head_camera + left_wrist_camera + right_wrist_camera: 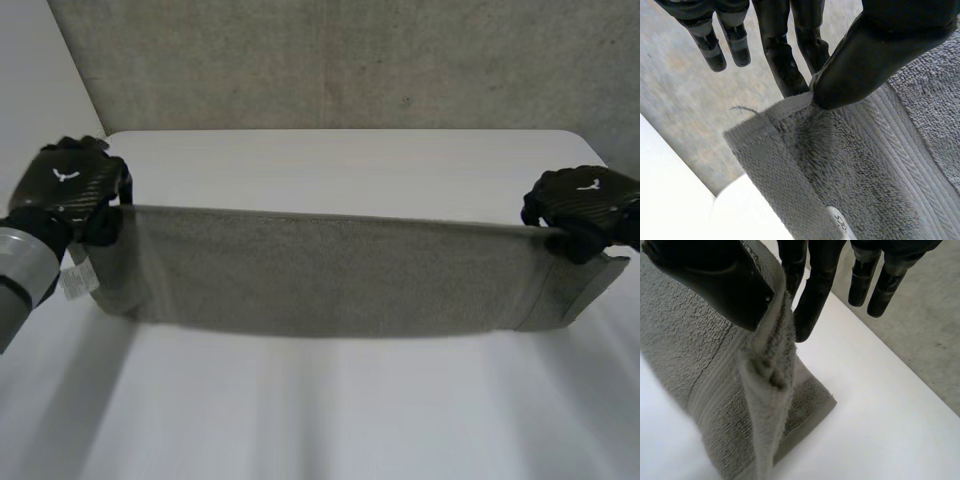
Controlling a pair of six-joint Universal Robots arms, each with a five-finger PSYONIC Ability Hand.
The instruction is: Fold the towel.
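Note:
A grey towel [320,270] hangs stretched between my two hands above the white table [340,165], its lower part resting on the tabletop. My left hand [70,185] holds the towel's top left corner; in the left wrist view its thumb [865,55] pinches the towel's hem [790,107] against its fingers [785,65]. My right hand [585,205] holds the top right corner; in the right wrist view its thumb [715,280] presses the bunched towel edge [770,365] against a finger [812,295]. A white care label [78,278] dangles below the left corner.
A grey wall [350,60] stands behind the table's far edge. Bare tabletop [300,410] lies in front of the towel and also behind it.

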